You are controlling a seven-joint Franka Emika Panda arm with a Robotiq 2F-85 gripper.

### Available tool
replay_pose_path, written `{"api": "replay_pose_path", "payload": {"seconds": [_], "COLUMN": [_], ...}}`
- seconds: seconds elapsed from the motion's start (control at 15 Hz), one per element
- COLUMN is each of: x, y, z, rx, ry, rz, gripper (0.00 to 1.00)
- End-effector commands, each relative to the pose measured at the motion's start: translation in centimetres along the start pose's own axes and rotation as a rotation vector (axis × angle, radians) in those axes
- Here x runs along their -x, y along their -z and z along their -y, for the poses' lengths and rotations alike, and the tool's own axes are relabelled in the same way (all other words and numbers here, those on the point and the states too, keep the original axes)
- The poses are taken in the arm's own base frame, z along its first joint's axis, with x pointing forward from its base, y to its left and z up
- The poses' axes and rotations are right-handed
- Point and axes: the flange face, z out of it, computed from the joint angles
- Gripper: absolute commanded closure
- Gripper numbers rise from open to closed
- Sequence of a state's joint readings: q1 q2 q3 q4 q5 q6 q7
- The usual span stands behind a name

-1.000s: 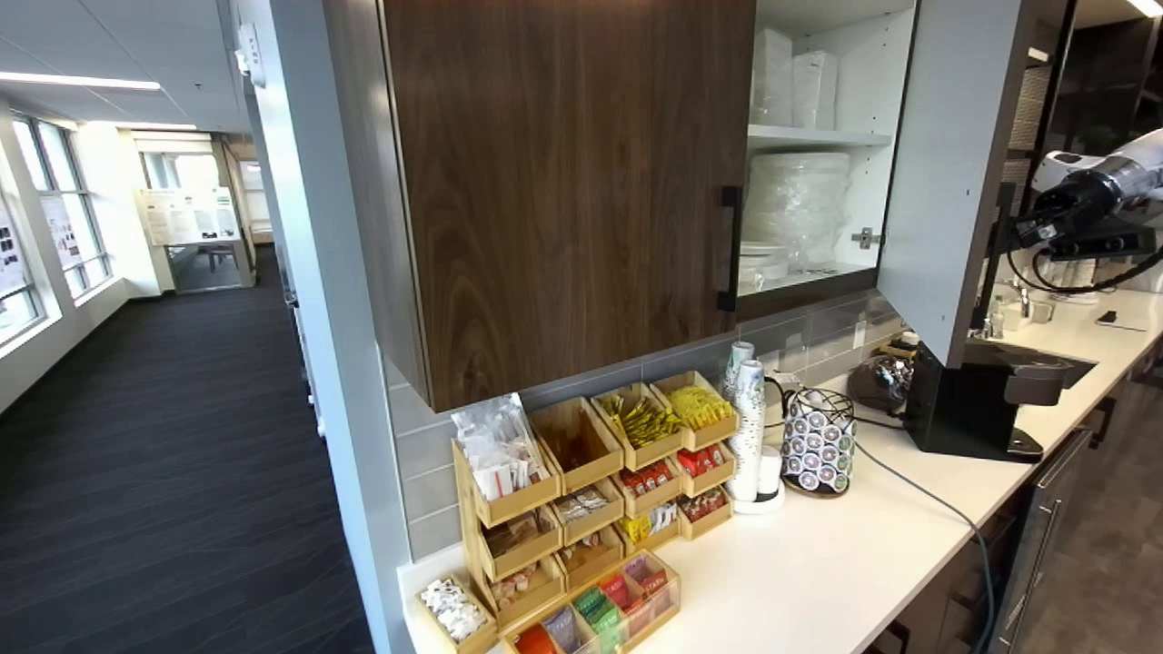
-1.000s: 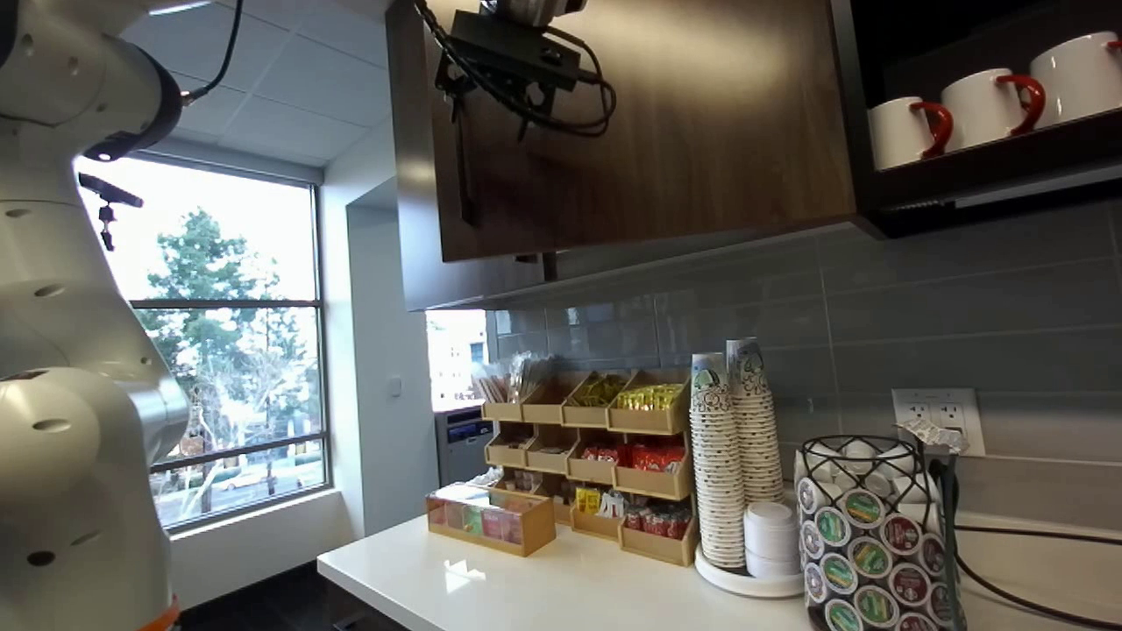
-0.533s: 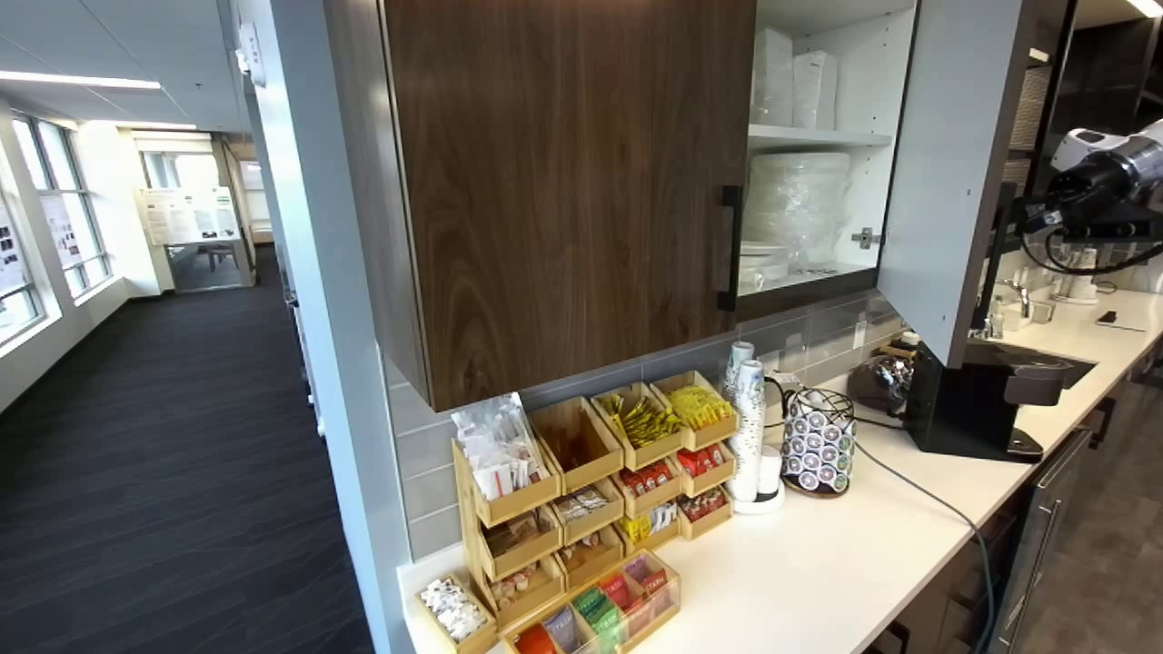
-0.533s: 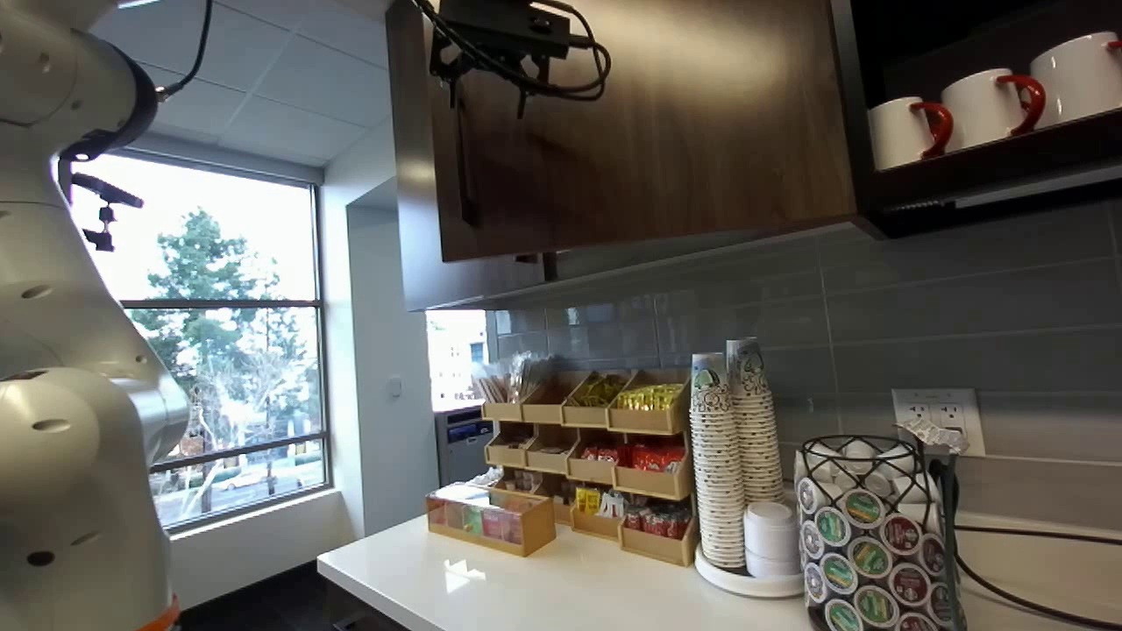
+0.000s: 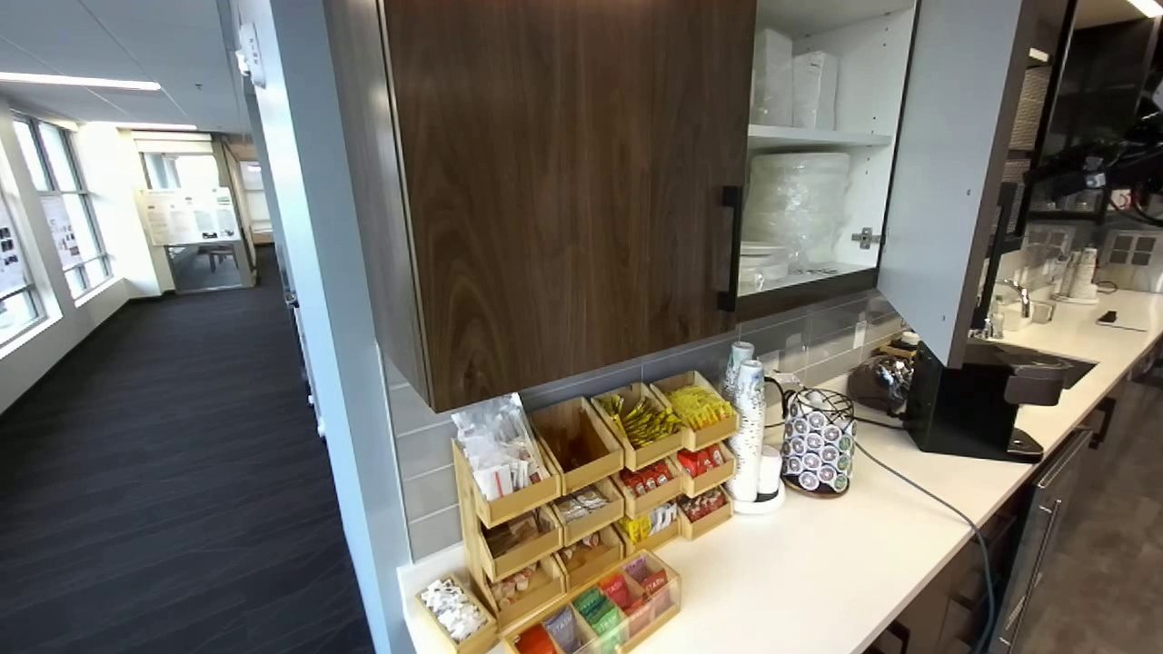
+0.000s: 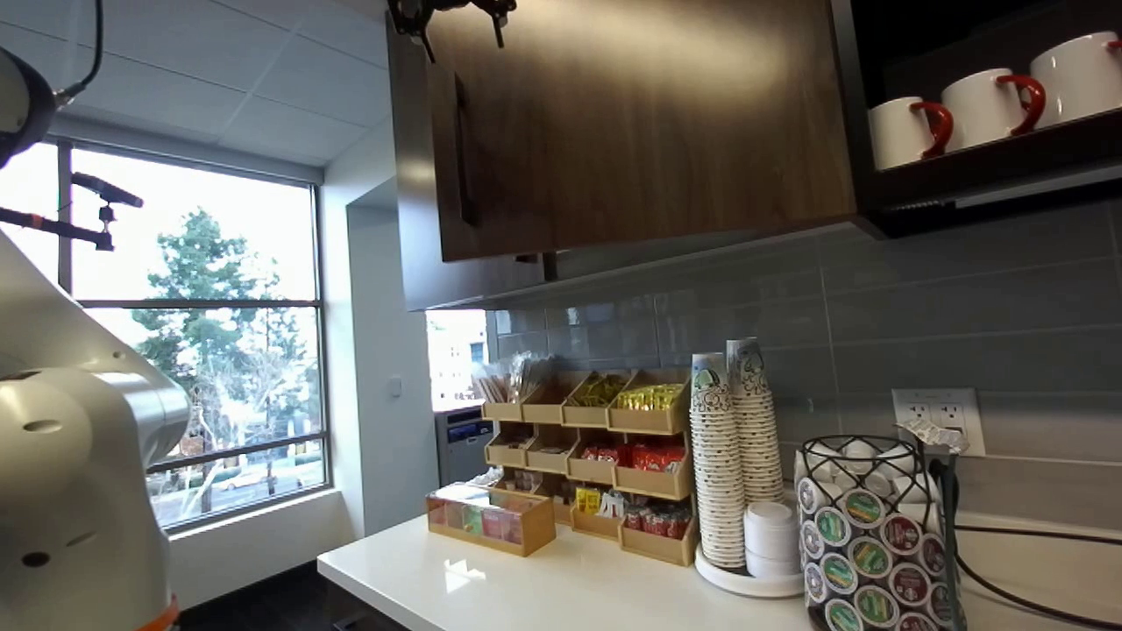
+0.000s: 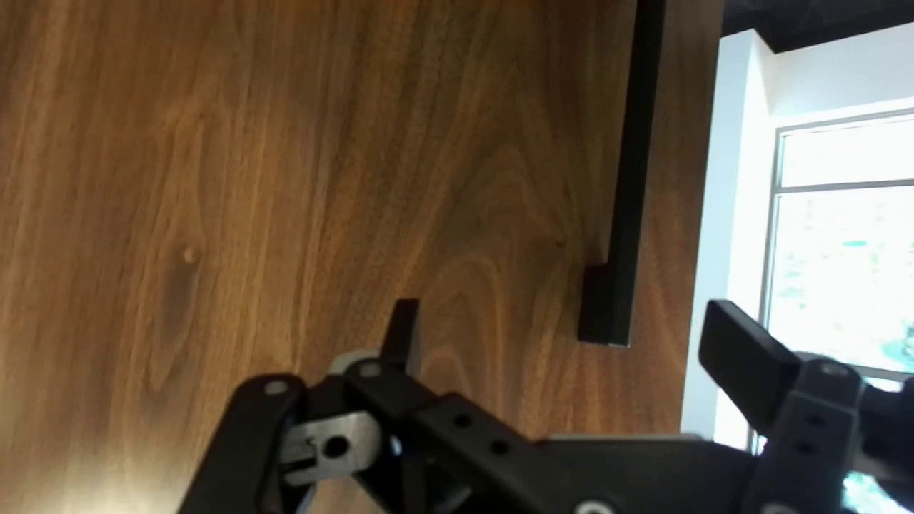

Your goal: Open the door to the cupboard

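Observation:
The cupboard point(image 5: 818, 134) stands open on its right side in an exterior view, showing white shelves with wrapped stacks. The door point(image 5: 949, 154) is swung outward there, its pale inner face visible. Its brown outer face point(image 6: 666, 131) fills the upper part of an exterior view, with the black bar handle point(image 6: 463, 153) near its left edge. My gripper point(image 6: 465, 47) is at the top of that view, above the handle's lower part. In the wrist view the gripper point(image 7: 564, 325) is open and empty. The handle point(image 7: 628, 214) ends between its fingertips in that picture, without visible contact.
The wider panel point(image 5: 572, 200) with its handle point(image 5: 730, 247) is shut beside the open side. Below, the counter point(image 5: 781, 572) holds a snack organizer point(image 6: 587, 456), cup stacks point(image 6: 719, 473), a pod holder point(image 6: 868, 543) and a coffee machine point(image 5: 972, 400). Mugs point(image 6: 982, 114) stand on a black shelf.
My gripper has moved up, and a little left in an exterior view where the handle now shows uncovered. The arm has drawn back toward the frame edges. The door has not visibly moved.

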State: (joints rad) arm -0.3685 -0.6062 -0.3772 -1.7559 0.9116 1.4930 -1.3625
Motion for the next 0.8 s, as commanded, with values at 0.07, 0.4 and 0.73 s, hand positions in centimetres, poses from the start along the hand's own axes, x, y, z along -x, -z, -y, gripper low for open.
{"api": "replay_pose_path", "payload": {"seconds": [0.07, 0.4, 0.73], "x": [-1.3, -2.7, -2.7], "y": [0.2, 0.8, 0.7], "z": [4.7, 5.5, 6.2], "rx": [0.088, 0.107, 0.109], "ry": [-0.003, -0.005, -0.015], "rz": [0.014, 0.01, 0.013], "gripper": [0.0, 0.0, 0.0]}}
